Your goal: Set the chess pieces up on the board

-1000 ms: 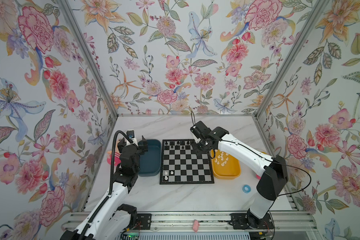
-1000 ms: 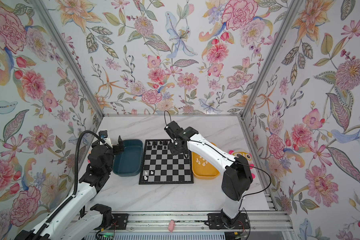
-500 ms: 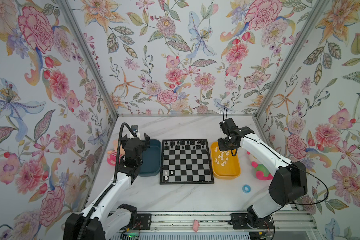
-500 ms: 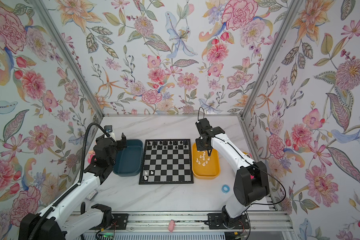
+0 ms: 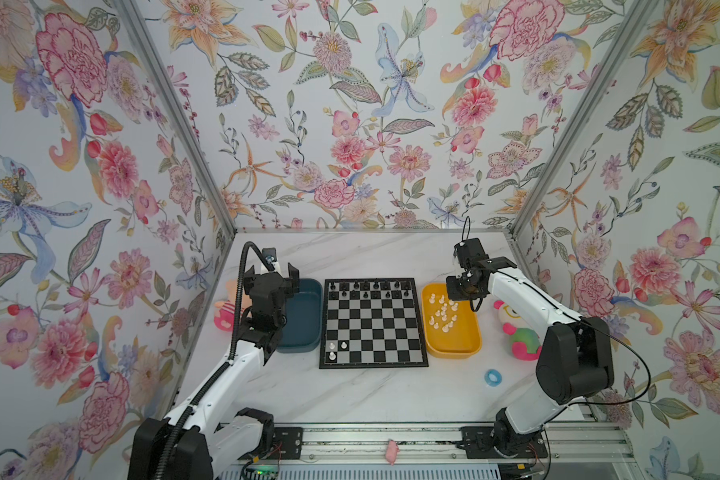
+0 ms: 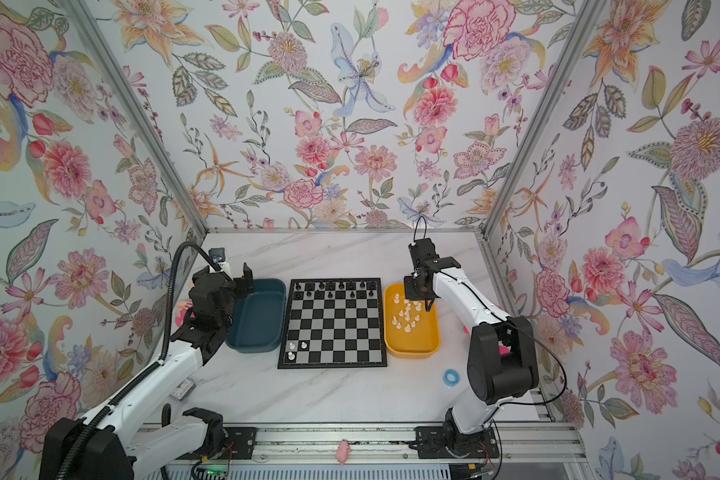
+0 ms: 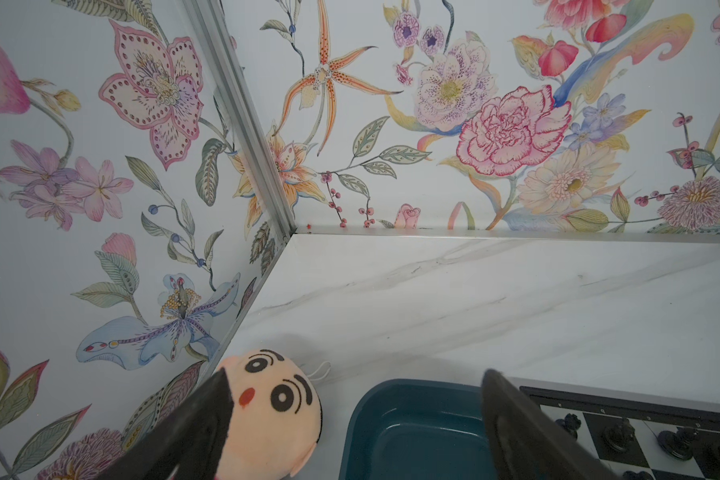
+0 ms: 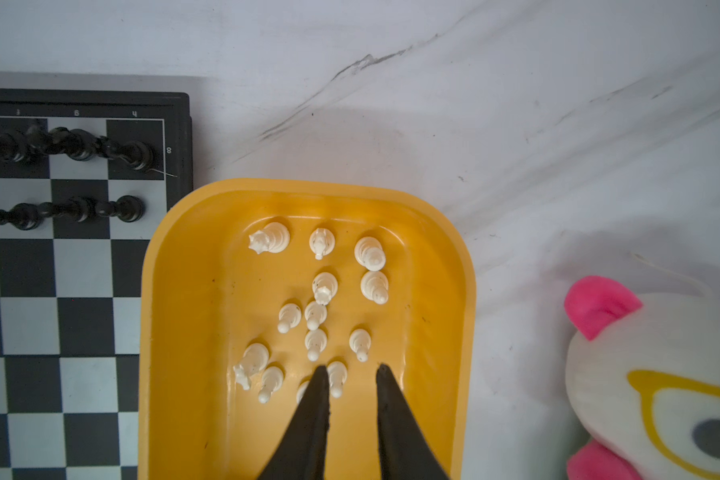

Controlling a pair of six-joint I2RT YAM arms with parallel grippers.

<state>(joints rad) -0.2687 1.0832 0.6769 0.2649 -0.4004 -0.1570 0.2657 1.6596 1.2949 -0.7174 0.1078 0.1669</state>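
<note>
Table: I am looking down on a white marble table (image 5: 371, 257) closed in by flowered walls. I take the board as my clock centre, with 12 toward the back wall.
Board: the board (image 5: 375, 332) lies flat in the middle of the table, square to its edges.
Teal tray: a dark teal tray (image 5: 304, 328) sits just beside the board at 9 o'clock.
Yellow tray: a yellow tray (image 5: 454, 345) sits just beside the board at 3 o'clock.
Soft toys: a peach-faced soft toy (image 5: 225, 309) lies past the teal tray at 9 o'clock, close to the side wall. A white, pink and green soft toy (image 5: 516, 328) lies past the yellow tray at 3 o'clock.
Left gripper: the left gripper (image 7: 356, 374) hangs at about 10 o'clock, over the teal tray's outer back corner. It is released, with its fingers spread wide and nothing between them.
Right gripper: the right gripper (image 8: 351, 368) hangs over the yellow tray at about 2 o'clock. Its fingers stand a narrow gap apart and grasp nothing. One fingertip (image 8: 321, 386) is just beside a pawn; I cannot tell whether they touch.
Black pieces: the black pieces (image 5: 364, 289) stand in two rows along the board's 12 o'clock edge.
White pieces: most of the white pieces (image 8: 316, 313) stand in a loose cluster in the yellow tray's 12 o'clock half. Three more (image 5: 332, 345) stand on the board at its 7 o'clock corner.
Ring: a small blue ring (image 5: 492, 377) lies on the bare table at about 4 o'clock, apart from the yellow tray.
</note>
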